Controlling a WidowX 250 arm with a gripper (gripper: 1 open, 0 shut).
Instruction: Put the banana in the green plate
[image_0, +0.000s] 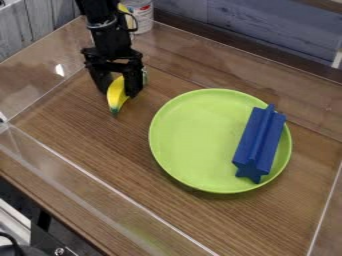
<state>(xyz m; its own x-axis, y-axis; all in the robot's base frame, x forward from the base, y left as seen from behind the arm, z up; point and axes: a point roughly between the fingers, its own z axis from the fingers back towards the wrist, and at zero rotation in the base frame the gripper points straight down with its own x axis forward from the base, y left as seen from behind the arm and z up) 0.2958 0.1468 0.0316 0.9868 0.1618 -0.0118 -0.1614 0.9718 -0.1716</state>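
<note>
Black gripper (115, 84) pointing down, jaws spread wide astride small curved yellow plastic banana (115, 96) lying on brown wooden tabletop (80, 150), left of large round lime-green plate (201, 140); nothing clamped.

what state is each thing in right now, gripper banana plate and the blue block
gripper: open, pointing down, fingers either side of the banana
banana: lying on the table between the fingers, not lifted, outside the plate
green plate: flat on the table, no banana in it
blue block: lying on the plate's right side
</note>
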